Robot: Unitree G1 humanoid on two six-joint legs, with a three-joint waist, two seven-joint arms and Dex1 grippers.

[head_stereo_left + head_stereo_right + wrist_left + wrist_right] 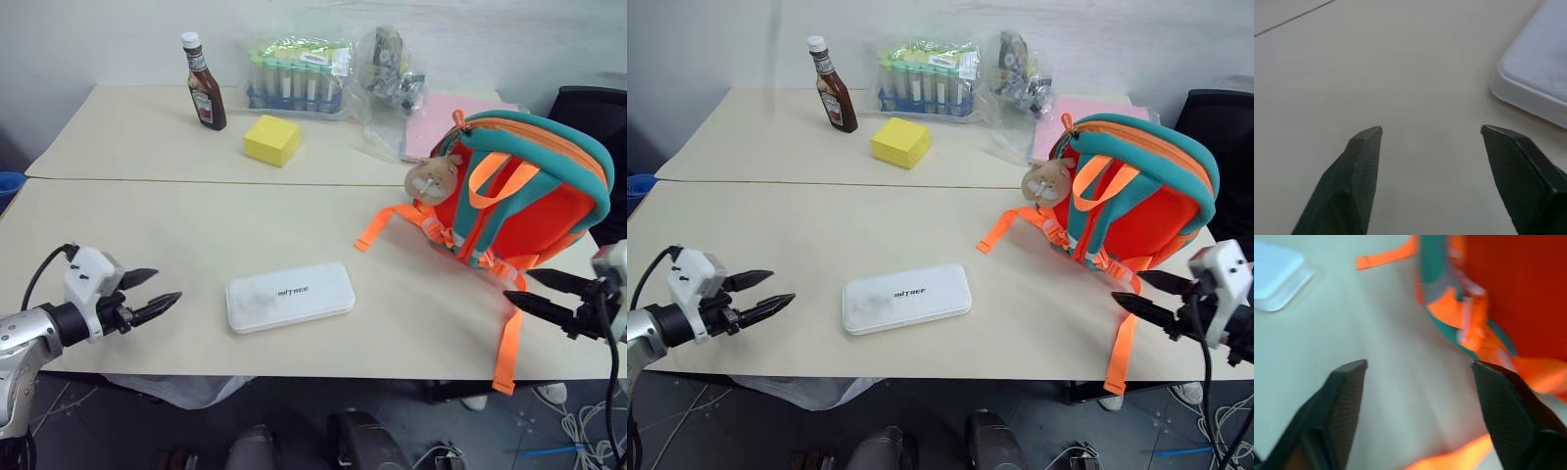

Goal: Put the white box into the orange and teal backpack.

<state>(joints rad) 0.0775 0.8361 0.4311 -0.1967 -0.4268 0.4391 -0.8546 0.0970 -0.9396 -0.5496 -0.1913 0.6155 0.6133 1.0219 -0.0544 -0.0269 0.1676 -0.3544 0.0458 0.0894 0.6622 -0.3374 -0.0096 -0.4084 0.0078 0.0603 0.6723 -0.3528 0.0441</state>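
Two beige rectangular tables (147,245) stand pushed together, a thin seam running left to right between them. On the far table a brown sauce bottle with a white cap (204,83) stands upright, left of centre. Just near and right of it lies a yellow sponge-like block (271,139). Behind the block sits a clear plastic bag of capped tubes (296,78) — and further right, a crumpled clear bag of small dark items (389,73) beside a flat pink sheet (436,122).

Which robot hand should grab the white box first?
Probably the left hand. It is open and points at the white box across bare table. The right hand is open beside the backpack, farther from the box.
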